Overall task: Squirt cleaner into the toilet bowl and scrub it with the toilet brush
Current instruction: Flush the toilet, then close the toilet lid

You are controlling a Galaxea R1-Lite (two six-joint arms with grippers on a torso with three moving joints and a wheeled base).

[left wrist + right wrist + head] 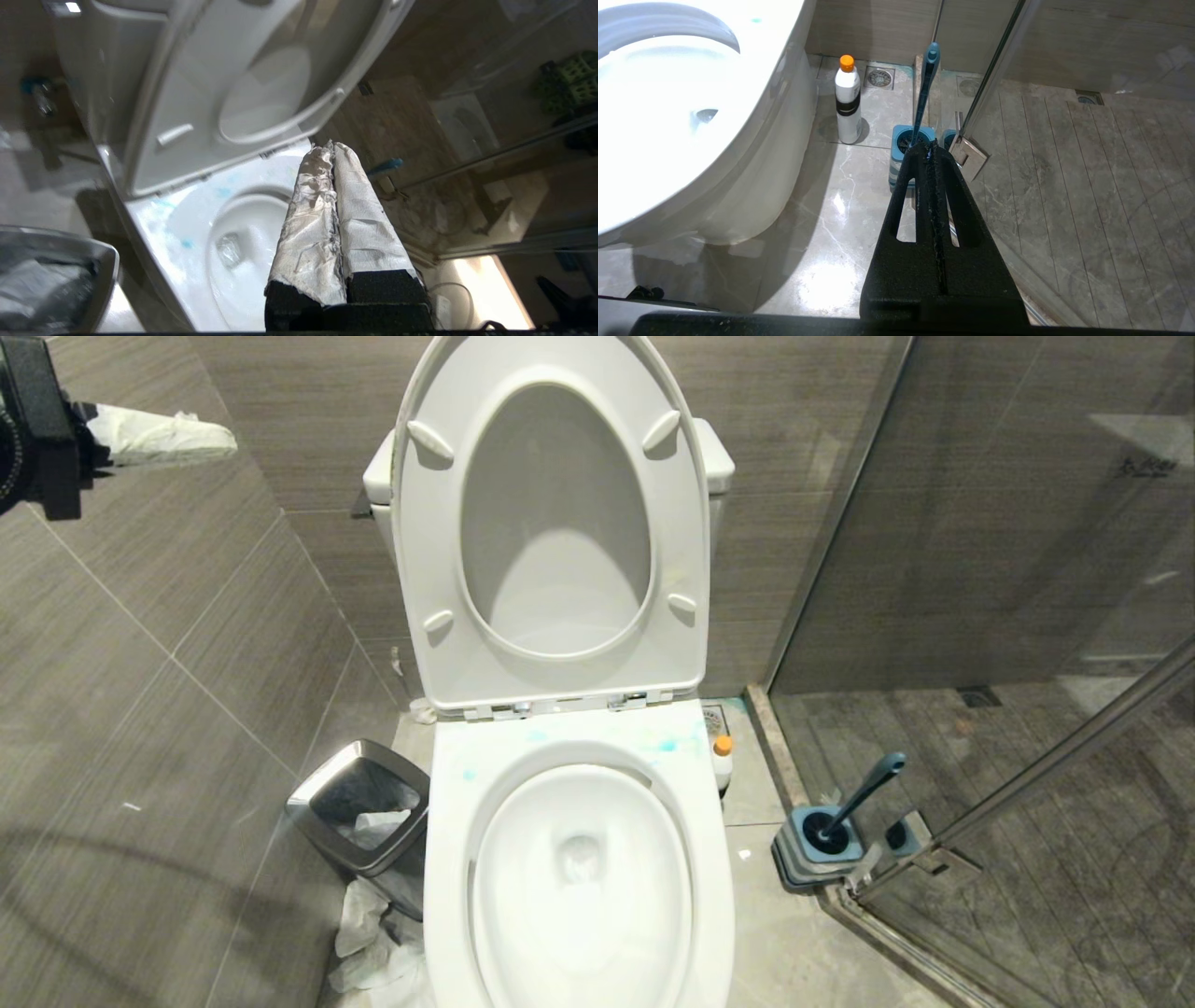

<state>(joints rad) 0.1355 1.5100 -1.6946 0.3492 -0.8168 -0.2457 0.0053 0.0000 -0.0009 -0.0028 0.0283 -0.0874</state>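
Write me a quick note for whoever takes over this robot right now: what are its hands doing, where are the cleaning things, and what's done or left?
Left gripper: fingers shut, empty, raised up at the left, above the toilet.
Right gripper: fingers shut, empty, low over the floor, facing the brush holder.
Cleaner: upright on the floor, right of the toilet bowl, cap on.
Toilet brush: in its holder by the shower's glass door.
Done: seat and lid are up; turquoise smears on the rim behind the bowl.
Left: apparently scrubbing; whether more cleaner is needed is unclear.
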